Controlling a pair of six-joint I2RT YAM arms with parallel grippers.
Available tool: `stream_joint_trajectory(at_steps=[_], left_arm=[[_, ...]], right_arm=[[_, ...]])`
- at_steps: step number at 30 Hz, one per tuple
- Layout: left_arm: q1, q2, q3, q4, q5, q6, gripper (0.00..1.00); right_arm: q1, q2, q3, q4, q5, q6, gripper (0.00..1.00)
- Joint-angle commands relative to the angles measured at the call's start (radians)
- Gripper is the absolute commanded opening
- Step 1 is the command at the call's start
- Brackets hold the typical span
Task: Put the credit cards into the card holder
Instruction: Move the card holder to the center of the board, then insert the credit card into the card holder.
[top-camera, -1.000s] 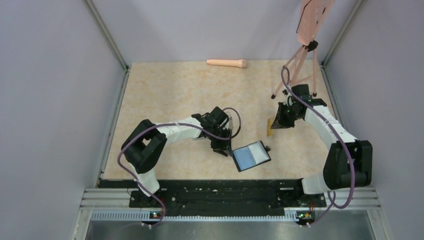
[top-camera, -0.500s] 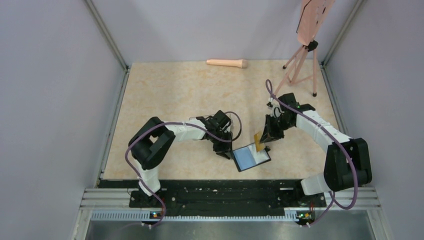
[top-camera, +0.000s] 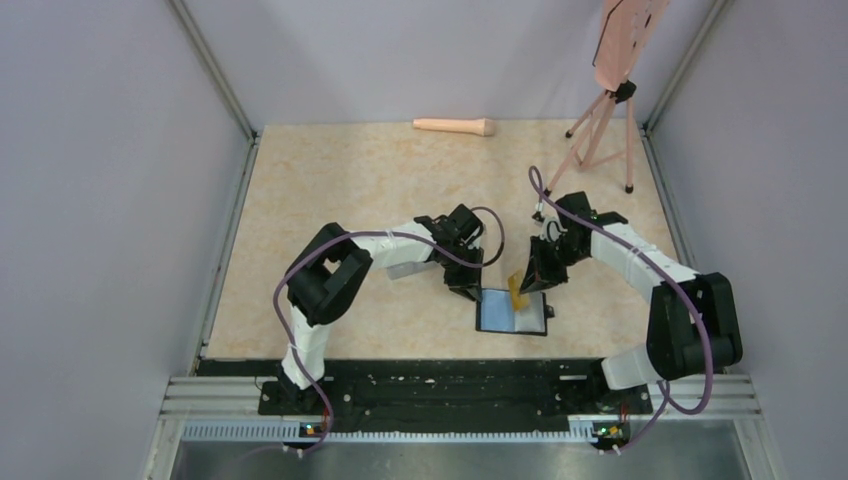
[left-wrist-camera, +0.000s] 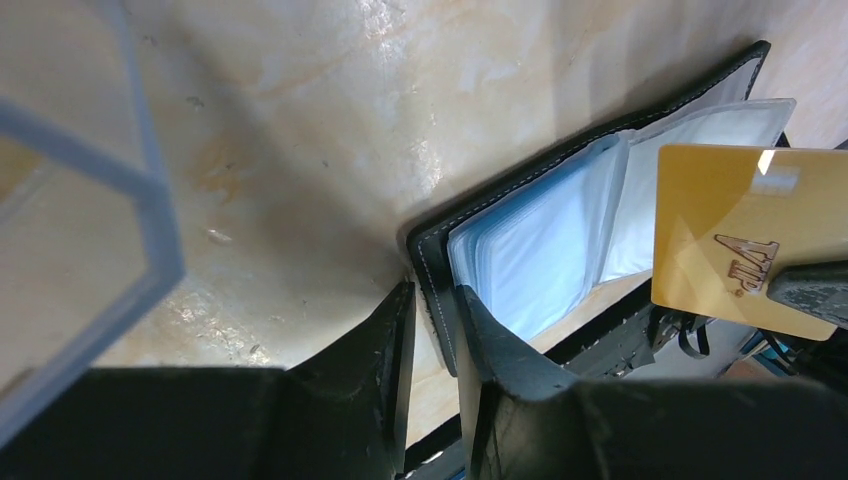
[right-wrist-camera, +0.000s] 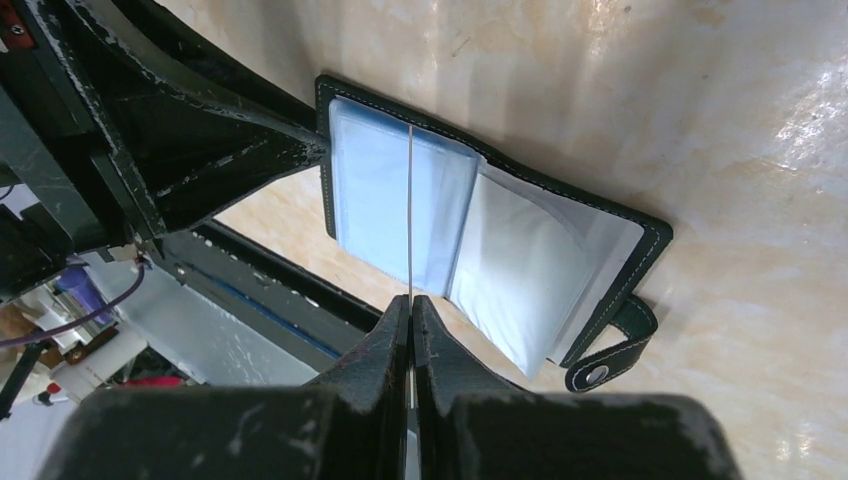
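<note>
The black card holder (top-camera: 512, 312) lies open on the table, blue-grey pockets up; it also shows in the left wrist view (left-wrist-camera: 560, 235) and in the right wrist view (right-wrist-camera: 500, 245). My left gripper (top-camera: 468, 288) is part open, its fingers astride the holder's left cover edge (left-wrist-camera: 432, 290). My right gripper (top-camera: 527, 281) is shut on a yellow-orange credit card (top-camera: 517, 288), held on edge just above the pockets. The card shows flat in the left wrist view (left-wrist-camera: 740, 240) and as a thin line in the right wrist view (right-wrist-camera: 411, 215). I cannot tell whether it touches the pockets.
A clear plastic box (top-camera: 408, 263) lies left of the holder, under my left arm, and shows close in the left wrist view (left-wrist-camera: 80, 180). A pink tripod (top-camera: 600, 130) stands at the back right. A pink cylinder (top-camera: 455, 126) lies by the back wall.
My left gripper has moved right and pulled the holder right, turning it square to the table edge. My right gripper has brought the yellow card from the right down over the open holder.
</note>
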Motion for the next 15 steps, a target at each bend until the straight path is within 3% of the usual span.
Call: stream_joint_trajectory(at_steps=[1, 15], left_arm=[[0.004, -0.033, -0.013, -0.034, -0.070, 0.034, 0.28], [0.001, -0.190, -0.239, 0.036, -0.010, -0.006, 0.29]], right_arm=[[0.003, 0.000, -0.020, 0.008, -0.013, -0.008, 0.00], [0.018, -0.115, -0.167, 0.150, 0.041, 0.135, 0.00]])
